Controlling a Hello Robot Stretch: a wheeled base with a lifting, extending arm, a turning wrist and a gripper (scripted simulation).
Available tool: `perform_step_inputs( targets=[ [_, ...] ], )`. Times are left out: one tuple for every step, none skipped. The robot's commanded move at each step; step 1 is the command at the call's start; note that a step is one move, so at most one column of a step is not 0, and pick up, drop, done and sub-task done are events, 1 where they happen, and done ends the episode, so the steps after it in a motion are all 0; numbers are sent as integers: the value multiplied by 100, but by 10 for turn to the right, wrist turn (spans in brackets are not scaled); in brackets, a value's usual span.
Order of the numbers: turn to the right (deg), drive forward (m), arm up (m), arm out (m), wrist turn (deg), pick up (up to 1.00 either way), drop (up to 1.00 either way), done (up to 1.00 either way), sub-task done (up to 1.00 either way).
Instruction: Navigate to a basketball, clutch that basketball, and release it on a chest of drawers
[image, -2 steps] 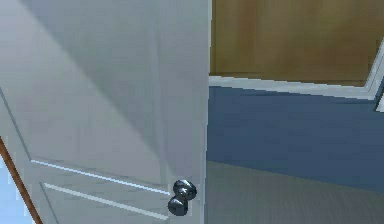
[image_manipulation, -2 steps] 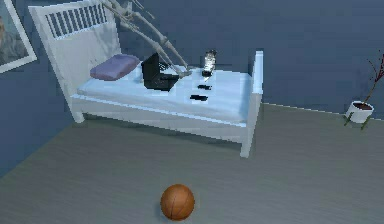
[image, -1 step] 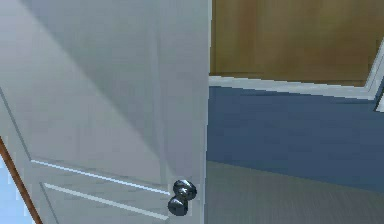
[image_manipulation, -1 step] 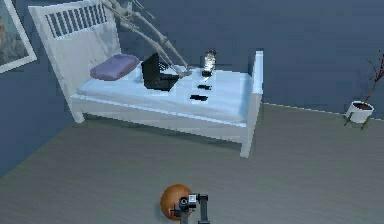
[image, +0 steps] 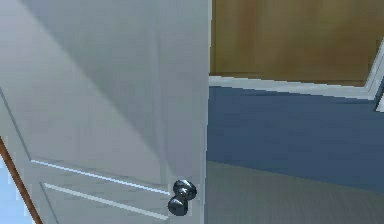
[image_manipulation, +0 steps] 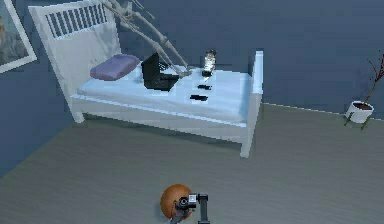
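An orange-brown basketball (image_manipulation: 172, 199) shows near the bottom edge of the arm side view, with grey floor behind it. The gripper (image_manipulation: 185, 204) is right against the ball's right side, and the dark arm bar (image_manipulation: 205, 211) rises just right of it. I cannot tell whether the gripper holds the ball or the ball rests on the floor.
A white panelled door (image: 100, 100) with a dark round knob (image: 182, 197) stands very close in the forward view, with a blue wall (image: 300, 130) to its right. In the arm side view a white bed (image_manipulation: 235, 125) carries a purple pillow (image_manipulation: 115, 68) and a dark laptop (image_manipulation: 157, 72). A potted plant (image_manipulation: 361, 110) stands at the right.
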Motion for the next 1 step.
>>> perform_step_inputs(
  targets=[
    [0,0,0,0,450,0,0,0,0]
  ],
)
